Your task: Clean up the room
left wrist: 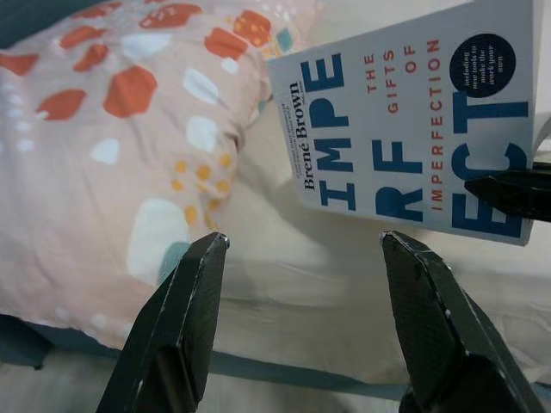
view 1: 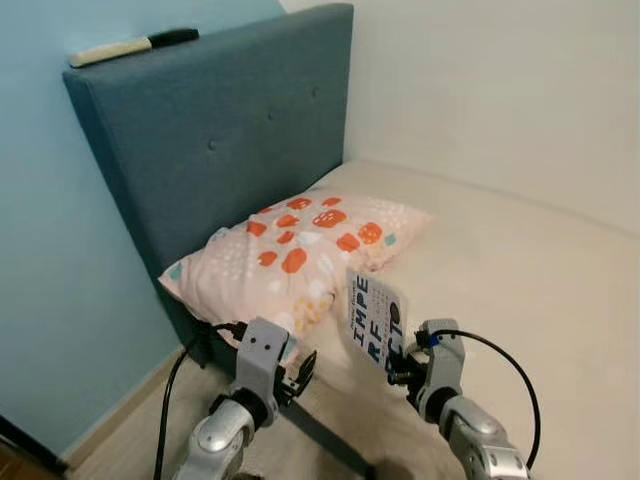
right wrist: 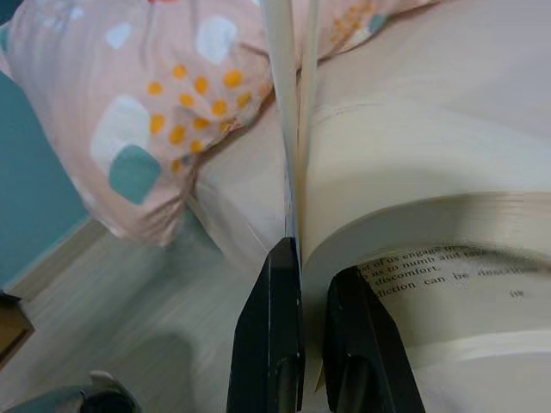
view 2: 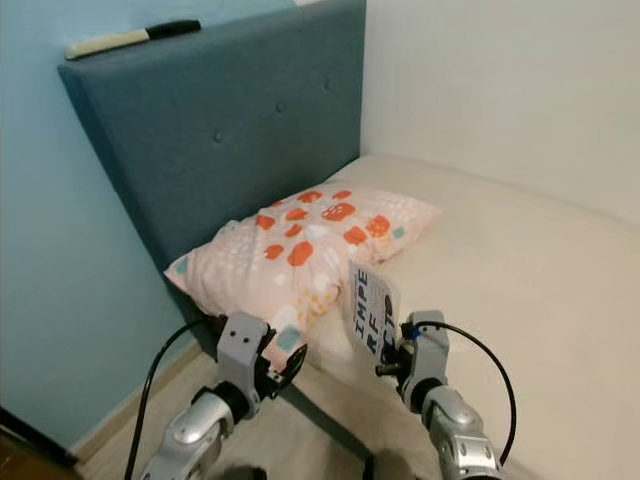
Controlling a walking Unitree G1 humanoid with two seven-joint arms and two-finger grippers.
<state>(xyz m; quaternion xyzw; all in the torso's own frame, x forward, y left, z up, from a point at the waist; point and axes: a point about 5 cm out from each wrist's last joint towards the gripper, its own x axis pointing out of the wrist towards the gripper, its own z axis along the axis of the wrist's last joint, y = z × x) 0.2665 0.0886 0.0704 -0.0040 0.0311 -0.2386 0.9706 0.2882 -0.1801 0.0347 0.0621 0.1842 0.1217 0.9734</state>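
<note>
A white book [view 1: 374, 319] with blue letters is held upright over the near edge of the bed [view 1: 520, 270]. My right gripper [view 1: 402, 366] is shut on its lower corner; in the right wrist view the two black fingers [right wrist: 274, 327] pinch the cover, with the pages [right wrist: 413, 249] fanning beside them. My left gripper [left wrist: 301, 245] is open and holds nothing. It hovers low beside the bed, just left of the book [left wrist: 413, 129] and below the pillow. The pink pillow [view 1: 300, 250] with orange spots lies at the head of the bed.
A dark blue padded headboard [view 1: 220, 130] stands against the light blue wall [view 1: 60, 250]; a long pale tool with a black handle [view 1: 130, 47] lies on top of it. A white wall [view 1: 500, 90] runs along the bed's far side. Pale floor [view 1: 130, 430] lies below my arms.
</note>
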